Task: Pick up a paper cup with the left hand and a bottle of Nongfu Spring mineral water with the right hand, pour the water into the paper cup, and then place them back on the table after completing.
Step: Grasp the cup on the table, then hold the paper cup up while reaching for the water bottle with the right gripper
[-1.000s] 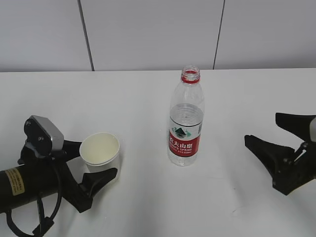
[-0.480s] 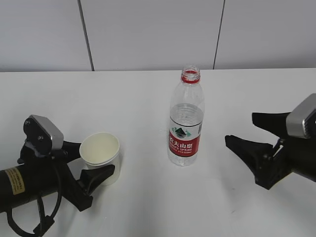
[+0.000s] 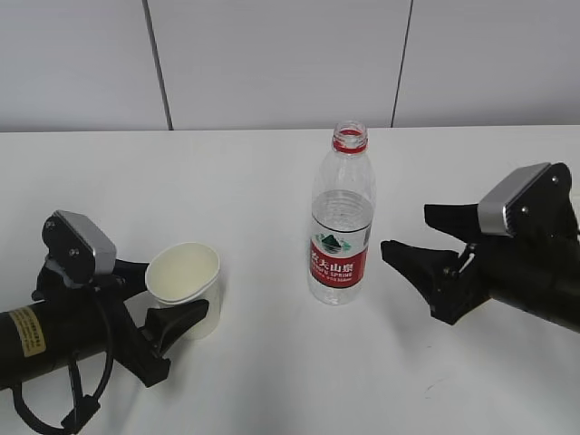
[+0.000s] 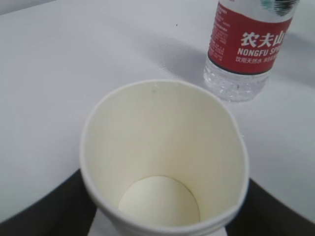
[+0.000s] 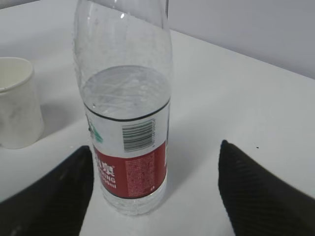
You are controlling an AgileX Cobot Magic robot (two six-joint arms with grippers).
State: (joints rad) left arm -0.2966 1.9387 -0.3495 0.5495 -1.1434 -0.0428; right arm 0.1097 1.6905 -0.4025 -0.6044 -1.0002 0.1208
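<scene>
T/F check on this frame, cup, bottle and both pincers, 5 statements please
1. The paper cup is empty. True.
2. The bottle has its cap on. False: the red-ringed neck is open, no cap.
3. The right pincer is shut on the bottle. False: it is open and apart from the bottle, which stands on the table.
4. The left pincer has a finger on each side of the cup. True.
5. The water fills the bottle to the neck. False: the level sits just above the label, roughly half full.
</scene>
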